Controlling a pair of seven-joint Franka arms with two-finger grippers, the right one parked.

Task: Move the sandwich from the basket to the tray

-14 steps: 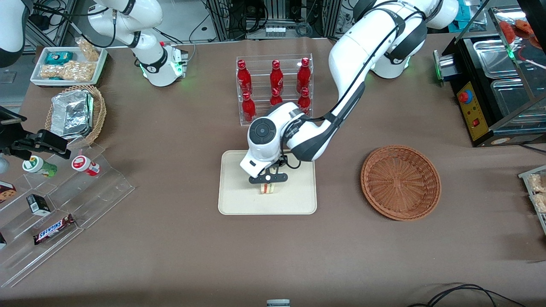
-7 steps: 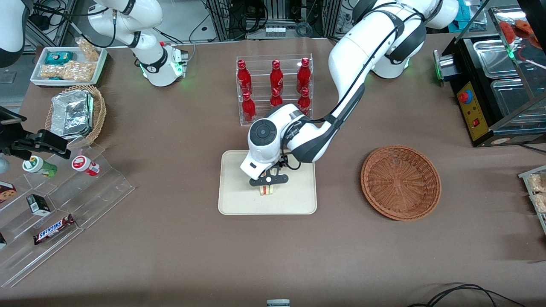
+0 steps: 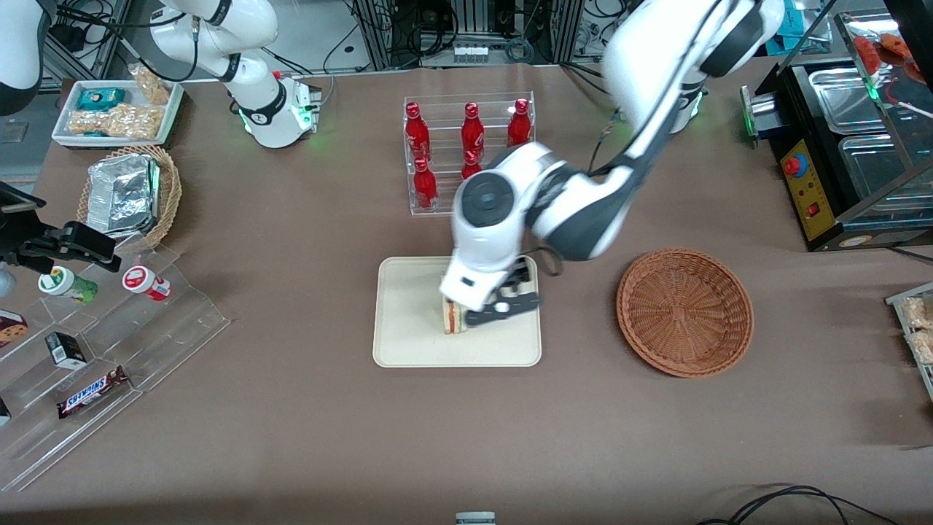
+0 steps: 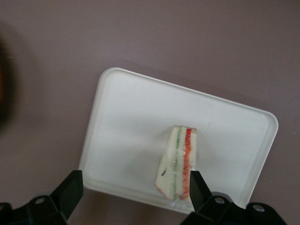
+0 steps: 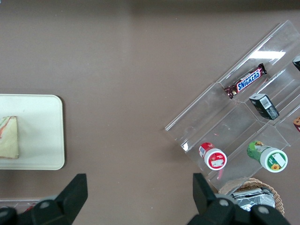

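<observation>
gripper (image 4: 133,190) jaws apart, holding nothing, above tray (image 3: 408,350) | sandwich (image 4: 178,164) on tray, long axis across jaw line | basket (image 3: 685,312) emptied

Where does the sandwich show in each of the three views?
Front view: the sandwich lies on the tray, partly covered by the open hand above it.
Left wrist view: the sandwich lies on the tray, clear of the hand.
Right wrist view: the sandwich is cut by the picture's edge, on the tray.
Shared landmark: the tray.
</observation>
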